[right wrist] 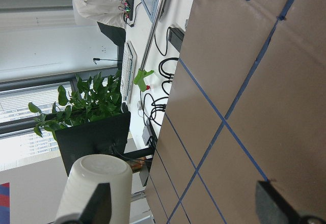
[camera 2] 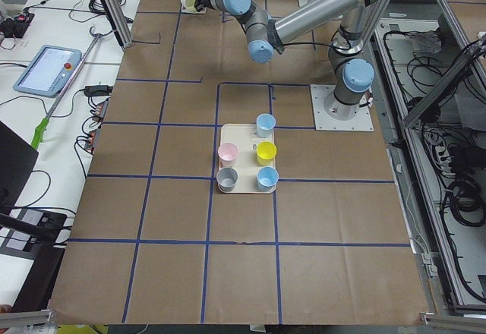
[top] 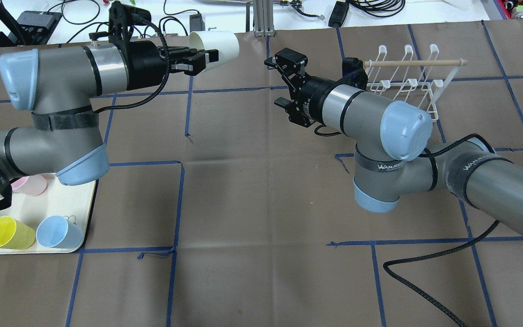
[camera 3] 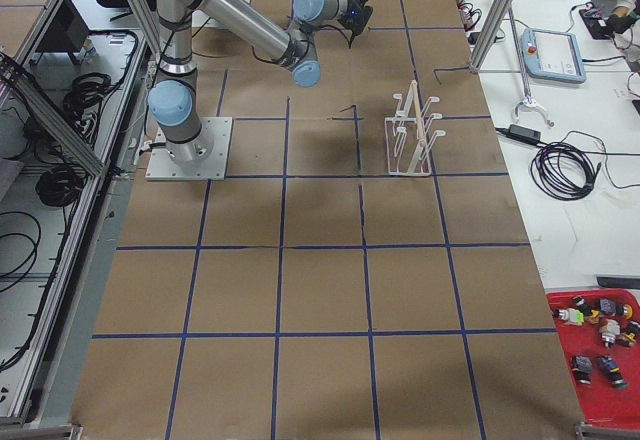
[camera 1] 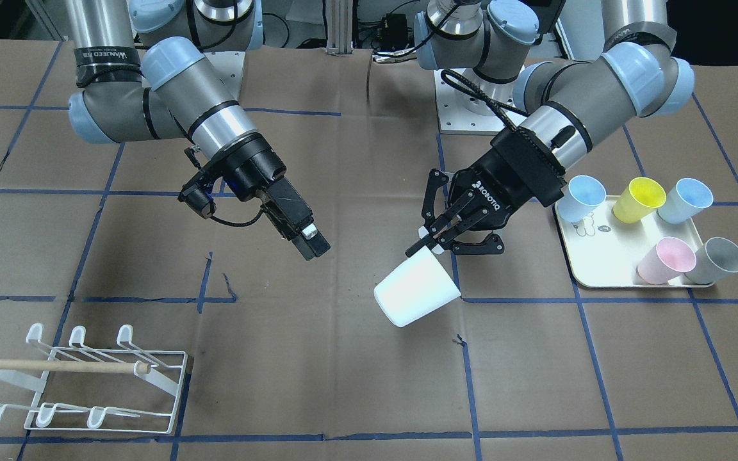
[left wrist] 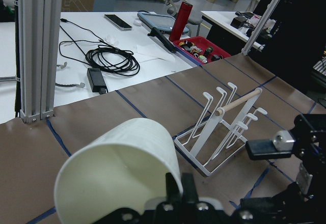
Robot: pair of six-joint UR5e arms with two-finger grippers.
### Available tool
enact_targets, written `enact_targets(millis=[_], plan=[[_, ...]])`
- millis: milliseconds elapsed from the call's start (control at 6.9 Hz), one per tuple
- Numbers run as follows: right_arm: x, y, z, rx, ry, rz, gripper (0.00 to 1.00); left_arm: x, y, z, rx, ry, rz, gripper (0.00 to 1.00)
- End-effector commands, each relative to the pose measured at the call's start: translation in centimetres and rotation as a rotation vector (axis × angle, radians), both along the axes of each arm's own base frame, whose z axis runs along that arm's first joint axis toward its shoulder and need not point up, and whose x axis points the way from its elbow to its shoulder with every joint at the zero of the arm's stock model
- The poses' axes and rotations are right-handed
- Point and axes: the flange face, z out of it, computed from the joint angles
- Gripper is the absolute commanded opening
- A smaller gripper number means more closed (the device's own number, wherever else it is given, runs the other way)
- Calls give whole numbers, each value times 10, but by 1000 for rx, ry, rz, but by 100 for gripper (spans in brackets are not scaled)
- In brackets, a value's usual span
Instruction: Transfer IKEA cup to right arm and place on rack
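The white IKEA cup [camera 1: 417, 291] hangs tilted above the table. My left gripper [camera 1: 430, 246] is shut on its rim, one finger inside, and also shows in the overhead view [top: 202, 61]. The cup [top: 214, 44] points its base toward my right gripper [top: 273, 82], which is open and empty a short gap away. In the right wrist view the cup [right wrist: 94, 188] sits by the left finger of the wide-open right gripper [right wrist: 183, 208]. The white wire rack [camera 1: 87, 384] with its wooden rod stands on the table beyond the right arm [top: 407, 77].
A cream tray [camera 1: 599, 262] near the left arm holds several coloured cups: blue [camera 1: 583, 198], yellow [camera 1: 641, 200], pink [camera 1: 667, 259], grey [camera 1: 718, 259]. Blue tape lines cross the brown table. Cables and devices lie beyond the table's far edge [top: 80, 9].
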Motion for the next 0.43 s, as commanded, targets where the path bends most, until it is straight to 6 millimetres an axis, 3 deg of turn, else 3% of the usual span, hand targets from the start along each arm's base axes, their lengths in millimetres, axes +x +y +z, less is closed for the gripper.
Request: enact_targets(millis=[0,290], plan=[[1,-3,6,13,-50,-26,98,-32,15,0,23,37,-11,0],[9,2,17,37,-184,-67,98,-43,19,-3,26,19,-11,0]])
